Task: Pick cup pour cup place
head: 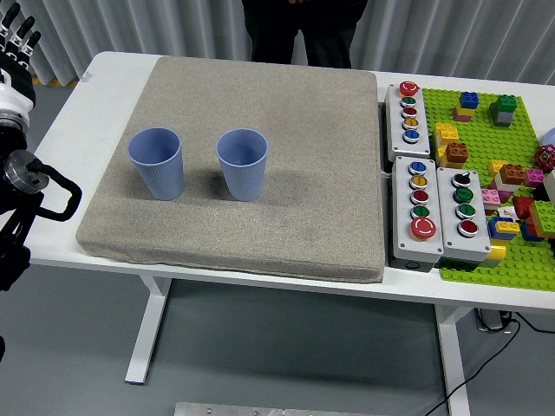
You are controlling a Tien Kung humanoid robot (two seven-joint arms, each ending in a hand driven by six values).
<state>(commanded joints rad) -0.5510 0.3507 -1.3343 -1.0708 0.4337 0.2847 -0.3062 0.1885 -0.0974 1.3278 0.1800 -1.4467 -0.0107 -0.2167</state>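
Nothing is grasped yet: the left hand [17, 35], fingers extended and empty, is raised well left of two upright blue ribbed plastic cups [157, 163]; picking, pouring and placing remain.

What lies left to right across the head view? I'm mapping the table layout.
Left hand → left blue cup → right blue cup → button boxes → green brick baseplate.

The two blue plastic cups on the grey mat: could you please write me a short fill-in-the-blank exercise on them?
1. Both blue plastic cups stand ____ on the grey felt mat.
2. The number of cups is ____.
3. The robot's left hand is at the picture's upper ____ corner.

Missing words: upright; two; left
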